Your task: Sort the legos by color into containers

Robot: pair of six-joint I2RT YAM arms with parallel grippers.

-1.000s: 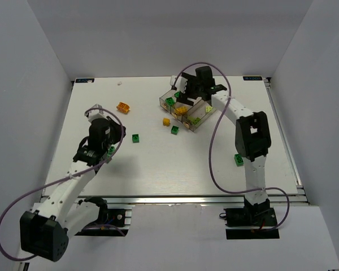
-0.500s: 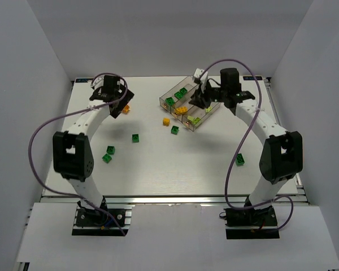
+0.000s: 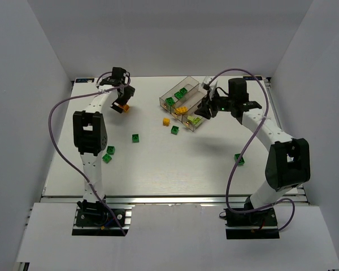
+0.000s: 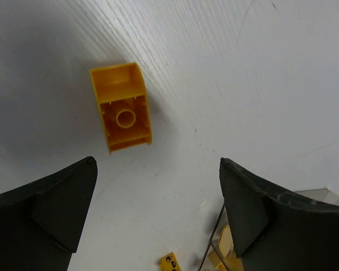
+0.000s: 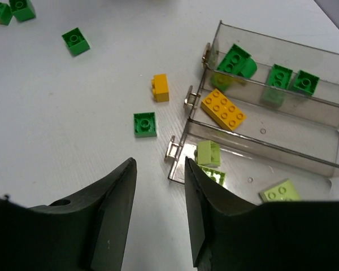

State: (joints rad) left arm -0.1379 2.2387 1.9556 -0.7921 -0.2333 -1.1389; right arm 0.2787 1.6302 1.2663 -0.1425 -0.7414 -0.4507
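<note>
Orange brick: a hollow orange plastic lego brick [image 4: 122, 107] lay overturned, underside up, alone near the far left corner of the white tabletop [image 3: 158, 164].
Left gripper: the left gripper [image 4: 158, 165] hung over that brick, jaws spread to their widest and holding nothing. The brick sat off the midline, toward one finger.
Right gripper: the right gripper [image 5: 160, 164] hovered by the tray's open end, jaws part-way apart with a narrow gap, nothing between them.
Containers: a clear plastic three-bin tray [image 5: 282, 148] stood toward the far edge, right of centre. Its bins held dark green bricks [image 5: 235, 59], an orange eight-stud brick [image 5: 222, 109] and pale yellow-green bricks [image 5: 208, 152].
Loose legos: a small orange brick [image 5: 160, 88] and a dark green brick [image 5: 144, 124] lay just beside the tray. Other green ones lay mid-table [image 3: 135, 138], near the left edge [image 3: 108, 154] and near the right edge [image 3: 238, 160].
Risk, left: a closing finger would probably hit the off-centre hollow brick first and skid or spin it away.
Risk, right: the narrow gap might not straddle a brick, and a descent this close could knock the tray's rim and jolt sorted pieces.
</note>
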